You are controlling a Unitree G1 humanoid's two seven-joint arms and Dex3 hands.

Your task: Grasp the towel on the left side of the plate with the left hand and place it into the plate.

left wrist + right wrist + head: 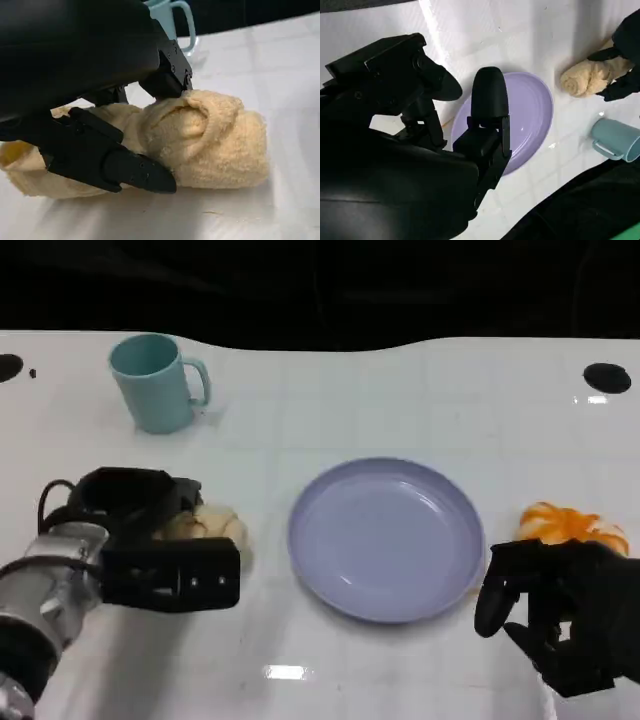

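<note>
The left hand (pixel 150 540) hides most of the yellow towel (pixel 215 527), fingers closing around it on the desk (pixel 400 390); the right hand (pixel 555 610) is empty, fingers loosely apart.

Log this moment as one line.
left robot hand: closing on towel | towel: on table | plate: empty | right robot hand: idle

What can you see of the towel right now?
The towel is pale yellow terry cloth, rolled into a soft lump with a folded end. It lies on the white table, left of the lavender plate and apart from it. The left hand has fingers around it, touching both sides.
</note>
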